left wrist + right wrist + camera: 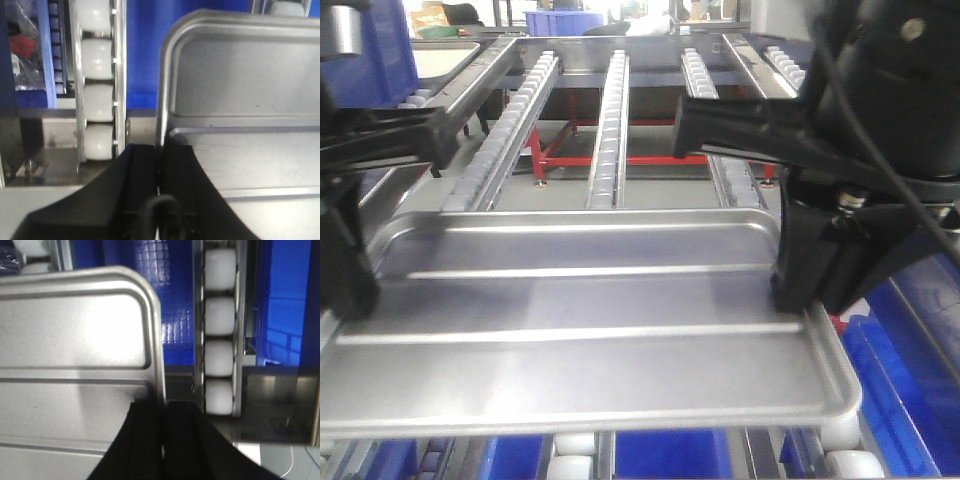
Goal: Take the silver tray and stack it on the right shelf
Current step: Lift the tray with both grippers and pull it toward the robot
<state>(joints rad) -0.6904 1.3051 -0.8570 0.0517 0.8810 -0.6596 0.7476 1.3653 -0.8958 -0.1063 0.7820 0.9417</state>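
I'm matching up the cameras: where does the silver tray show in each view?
Front: tray fills the lower centre.
Left wrist: tray takes the right half.
Right wrist: tray takes the left half.
Shared landmark: chunky white rollers, beside the tray in both wrist views, below its near edge in front.

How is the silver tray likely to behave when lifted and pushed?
Probably stiff: the tray has two raised ridges and a raised rim, and looks flat though held only at its sides. Likely slippery: shiny metal, with the jaws pinching just the thin rim. On the rollers it would probably glide easily.
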